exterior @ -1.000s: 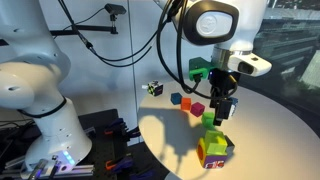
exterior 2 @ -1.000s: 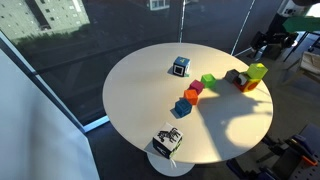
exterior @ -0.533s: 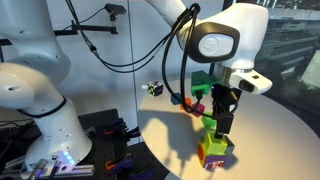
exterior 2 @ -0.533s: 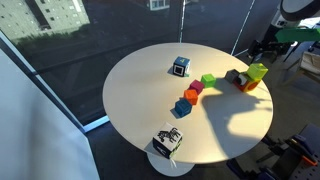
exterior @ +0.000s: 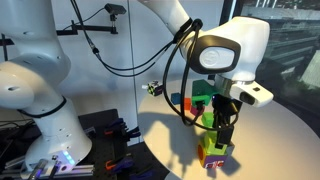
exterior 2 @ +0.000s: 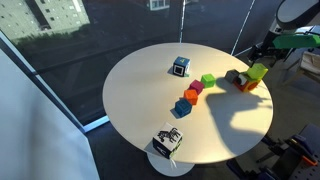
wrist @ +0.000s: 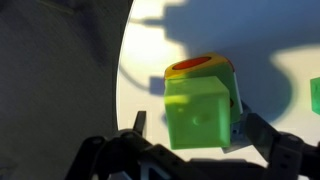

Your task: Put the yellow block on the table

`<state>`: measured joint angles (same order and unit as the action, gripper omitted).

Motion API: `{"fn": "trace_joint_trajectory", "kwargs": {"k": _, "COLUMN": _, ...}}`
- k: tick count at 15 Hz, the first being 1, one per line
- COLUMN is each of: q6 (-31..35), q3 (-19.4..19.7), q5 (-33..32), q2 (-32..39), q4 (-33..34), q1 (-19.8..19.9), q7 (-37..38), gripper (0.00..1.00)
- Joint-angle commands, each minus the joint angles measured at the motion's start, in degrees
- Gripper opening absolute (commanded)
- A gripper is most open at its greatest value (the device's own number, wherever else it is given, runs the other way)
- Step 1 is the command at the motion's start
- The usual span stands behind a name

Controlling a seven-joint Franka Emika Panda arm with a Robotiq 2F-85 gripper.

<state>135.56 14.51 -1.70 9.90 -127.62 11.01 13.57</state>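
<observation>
The yellow block (wrist: 198,113), a small lime-tinged cube, sits on top of the larger multicoloured cube (wrist: 206,66), which stands on the round cream-white table (exterior 2: 140,95). In an exterior view the block (exterior 2: 258,72) is at the table's far right edge. My gripper (wrist: 200,137) is open, with one finger (wrist: 139,125) on each side of the block and small gaps between them and it. In an exterior view the gripper (exterior: 224,128) hangs straight down over the multicoloured cube (exterior: 214,153) and partly hides the block (exterior: 211,121).
A row of small cubes runs across the table: green (exterior 2: 208,79), magenta (exterior 2: 196,88), orange (exterior 2: 190,96), blue (exterior 2: 182,106), with a dark one (exterior 2: 233,76) near the stack. Patterned cubes stand at the back (exterior 2: 180,66) and front edge (exterior 2: 167,141).
My gripper has come down over the stack, from above the yellow block to level with it, fingers now on either side. The blocks have not moved.
</observation>
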Motion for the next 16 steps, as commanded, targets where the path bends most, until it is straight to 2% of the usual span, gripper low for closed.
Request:
{"fn": "trace_joint_trajectory", "kwargs": {"k": 1, "q6": 1.2, "q3": 0.0, "q5": 0.6, "q2": 0.8, "q4": 0.1, "q1": 0.6, "q7": 0.3, "gripper": 1.00}}
{"fn": "trace_joint_trajectory", "kwargs": {"k": 4, "q6": 1.7, "q3": 0.2, "q5": 0.6, "q2": 1.2, "q4": -0.1, "q1": 0.6, "q7": 0.4, "gripper": 1.00}}
{"fn": "trace_joint_trajectory", "kwargs": {"k": 5, "q6": 1.9, "q3": 0.2, "q5": 0.6, "q2": 1.3, "q4": -0.1, "q1": 0.6, "q7": 0.6, "gripper": 0.75}}
{"fn": "trace_joint_trajectory", "kwargs": {"k": 6, "q6": 1.9, "q3": 0.2, "q5": 0.6, "q2": 1.4, "q4": -0.1, "q1": 0.6, "q7": 0.6, "gripper": 0.73}}
{"fn": "trace_joint_trajectory", "kwargs": {"k": 7, "q6": 1.7, "q3": 0.3, "q5": 0.6, "q2": 1.4, "q4": 0.0, "q1": 0.5, "q7": 0.8, "gripper": 0.66}}
{"fn": "trace_joint_trajectory", "kwargs": {"k": 11, "q6": 1.3, "q3": 0.1, "q5": 0.4, "q2": 0.4, "q4": -0.4, "q1": 0.1, "q7": 1.1, "gripper": 0.33}}
{"fn": "trace_joint_trajectory", "kwargs": {"k": 16, "q6": 0.6, "q3": -0.7, "q5": -0.2, "q2": -2.1, "q4": -1.6, "q1": -0.9, "q7": 1.4, "gripper": 0.27}}
